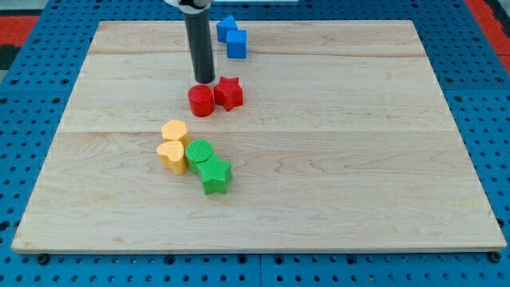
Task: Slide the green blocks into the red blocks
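Observation:
A red cylinder point(201, 101) and a red star point(229, 92) sit side by side, touching, above the board's middle. A green cylinder point(199, 152) and a green star point(215, 175) touch each other lower down, left of centre. My tip point(205, 81) stands just above the red cylinder in the view, close behind it and left of the red star. The green blocks lie well below the tip, with bare wood between them and the red blocks.
Two yellow blocks, a hexagon-like one point(174, 131) and a heart-like one point(170, 155), sit just left of the green cylinder, touching it. Two blue blocks point(232, 36) stand near the top edge, right of the rod. The wooden board point(358, 159) lies on a blue pegboard.

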